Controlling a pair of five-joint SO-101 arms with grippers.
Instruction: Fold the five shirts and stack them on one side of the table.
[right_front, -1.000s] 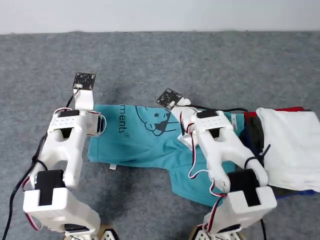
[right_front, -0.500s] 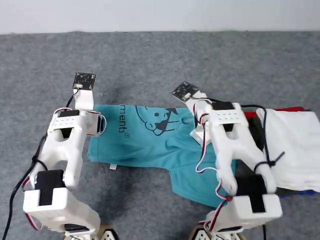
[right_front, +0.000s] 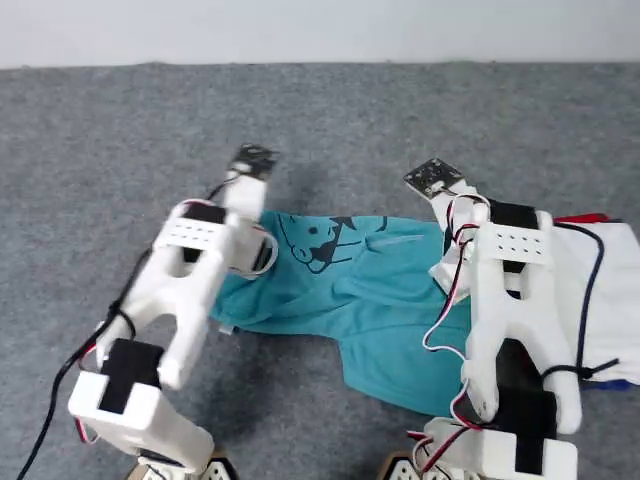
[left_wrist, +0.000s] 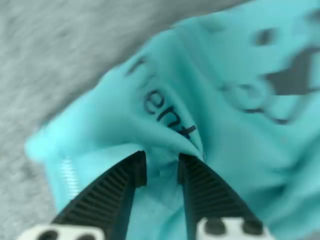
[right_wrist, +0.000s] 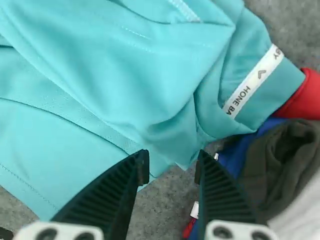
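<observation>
We log one teal shirt (right_front: 370, 290) spread out, one pile (right_front: 615, 300) of four others beside it, left gripper (left_wrist: 161, 162) part open against a teal fold, right gripper (right_wrist: 170, 165) jaws parted, empty.

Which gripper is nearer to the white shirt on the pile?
Right. The right gripper hangs open over the teal shirt's edge, next to the pile topped by the white shirt. The left gripper pushes against the teal shirt's opposite side, far from it.
</observation>
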